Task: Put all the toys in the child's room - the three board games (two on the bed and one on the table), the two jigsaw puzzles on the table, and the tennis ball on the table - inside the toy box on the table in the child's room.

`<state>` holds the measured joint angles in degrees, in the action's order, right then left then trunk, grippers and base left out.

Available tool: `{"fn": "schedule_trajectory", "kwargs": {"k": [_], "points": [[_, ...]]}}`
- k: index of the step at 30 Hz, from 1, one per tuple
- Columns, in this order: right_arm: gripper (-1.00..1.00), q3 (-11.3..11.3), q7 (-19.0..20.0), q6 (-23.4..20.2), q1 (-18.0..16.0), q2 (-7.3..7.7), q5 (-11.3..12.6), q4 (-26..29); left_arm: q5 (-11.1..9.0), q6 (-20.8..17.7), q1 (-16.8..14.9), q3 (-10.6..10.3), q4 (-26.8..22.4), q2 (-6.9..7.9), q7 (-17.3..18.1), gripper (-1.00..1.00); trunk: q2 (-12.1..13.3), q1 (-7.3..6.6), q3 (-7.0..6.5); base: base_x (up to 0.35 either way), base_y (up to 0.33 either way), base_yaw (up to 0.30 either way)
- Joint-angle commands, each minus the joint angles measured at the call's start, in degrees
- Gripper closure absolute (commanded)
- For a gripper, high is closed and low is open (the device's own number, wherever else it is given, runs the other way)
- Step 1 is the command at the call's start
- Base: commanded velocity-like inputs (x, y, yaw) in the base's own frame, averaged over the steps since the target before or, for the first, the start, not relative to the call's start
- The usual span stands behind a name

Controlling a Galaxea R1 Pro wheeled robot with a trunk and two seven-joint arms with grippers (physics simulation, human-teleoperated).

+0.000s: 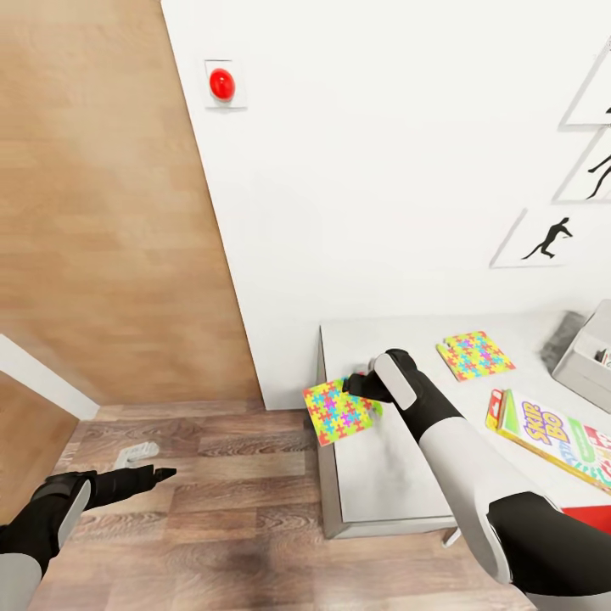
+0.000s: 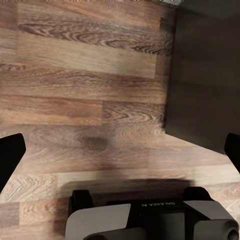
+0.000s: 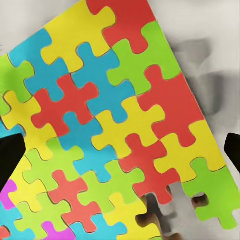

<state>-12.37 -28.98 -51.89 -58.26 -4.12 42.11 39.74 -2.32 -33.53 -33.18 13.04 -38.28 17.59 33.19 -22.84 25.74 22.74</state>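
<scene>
One jigsaw puzzle point(image 1: 338, 412) lies at the table's point(image 1: 390, 475) left edge, with a corner hanging over the floor. My right gripper point(image 1: 367, 386) hovers open just over its far side. In the right wrist view the puzzle point(image 3: 115, 120) spreads beneath the open gripper point(image 3: 120, 155). A second jigsaw puzzle point(image 1: 475, 355) lies flat further right. A board game point(image 1: 552, 437) with big lettering rests near the front right. The grey toy box point(image 1: 581, 361) stands at the right edge. My left gripper point(image 1: 144, 479) is open, low over the wood floor point(image 2: 90, 100).
A white wall with a red button point(image 1: 221, 83) and athlete silhouette pictures point(image 1: 547, 239) rises behind the table. A wooden panel point(image 1: 102, 212) stands at the left. A red flat thing point(image 1: 590, 516) shows at the table's front right.
</scene>
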Motion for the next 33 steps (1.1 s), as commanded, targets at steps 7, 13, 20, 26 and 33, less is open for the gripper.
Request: {"fn": "schedule_trajectory", "kwargs": {"k": [7, 13, 20, 26, 33], "points": [[-1.00, -0.20, -0.55, -0.06, -0.01, 0.07, 1.22, -1.05, -0.23, -0.49, -0.04, 0.15, -0.04, -0.02, 0.19, -1.00, -0.07, 0.05, -0.49, 0.000, 0.001, -0.004], [-1.00, -0.20, -0.55, 0.00, -0.01, 0.08, 1.22, -0.73, -0.23, -0.49, -0.04, 0.15, -0.04, -0.02, 0.21, -1.00, -0.07, 0.05, -1.03, 0.000, 0.000, -0.049], [-1.00, -0.20, -0.55, -0.13, 0.08, 0.15, 1.40, 3.58, -0.23, -0.49, -0.04, 0.15, -0.04, -0.02, 0.21, -1.00, -0.07, 0.05, -1.67, 0.000, 0.000, -0.066], [-1.00, -0.20, -0.65, -0.27, 0.50, 0.16, 1.70, 6.76, -0.23, -0.49, -0.04, 0.15, -0.04, -0.02, 0.21, -1.00, -0.07, 0.05, -2.22, 0.000, 0.000, -0.069], [-1.00, -0.13, -0.71, -0.68, 1.20, 0.21, 1.88, 11.52, -0.23, -0.49, -0.04, 0.15, -0.04, -0.02, 0.21, -1.00, -0.07, 0.05, -2.86, 0.000, 0.000, -0.069]]}}
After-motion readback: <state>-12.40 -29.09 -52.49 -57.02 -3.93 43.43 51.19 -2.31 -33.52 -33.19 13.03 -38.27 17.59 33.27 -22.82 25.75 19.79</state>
